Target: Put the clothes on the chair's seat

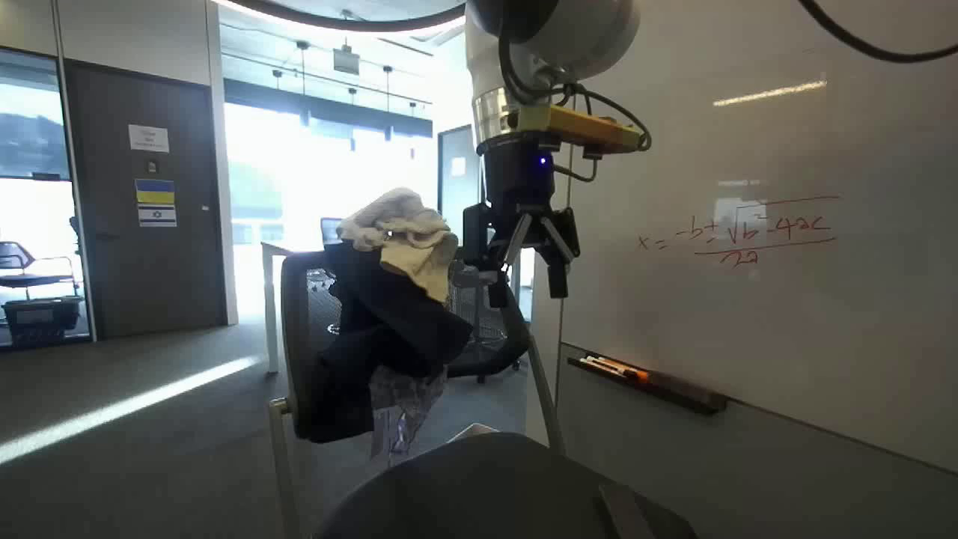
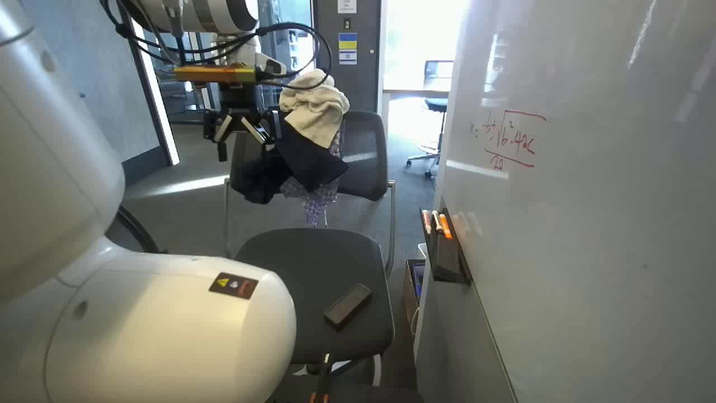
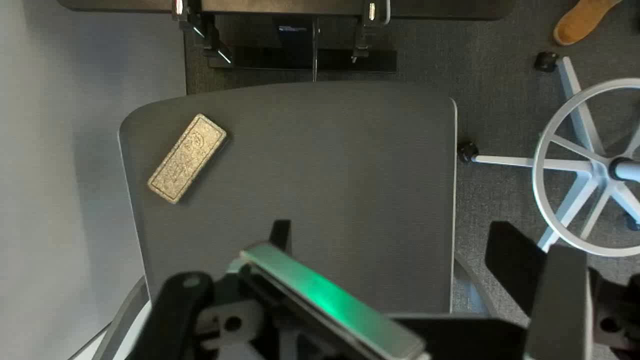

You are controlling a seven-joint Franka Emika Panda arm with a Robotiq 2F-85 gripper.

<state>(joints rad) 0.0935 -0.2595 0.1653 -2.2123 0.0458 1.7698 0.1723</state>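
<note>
My claw (image 1: pixel 528 289) gapes wide, empty; clothes (image 2: pixel 305 148) drape over the backrest (image 2: pixel 366 154). I see an eraser (image 3: pixel 187 158) near a front corner of the seat (image 3: pixel 345 190), my worktop.

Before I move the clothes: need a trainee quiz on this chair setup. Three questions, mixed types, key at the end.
1. Fill the gap: the clothes hang over the ...
2. Which thing lies on the seat? (a) a shoe (b) a rectangular block (c) a flag
3. True or false: the fingers stand apart.

Key:
1. chair's backrest
2. b
3. True; a gap shows between them in both exterior views.
</note>
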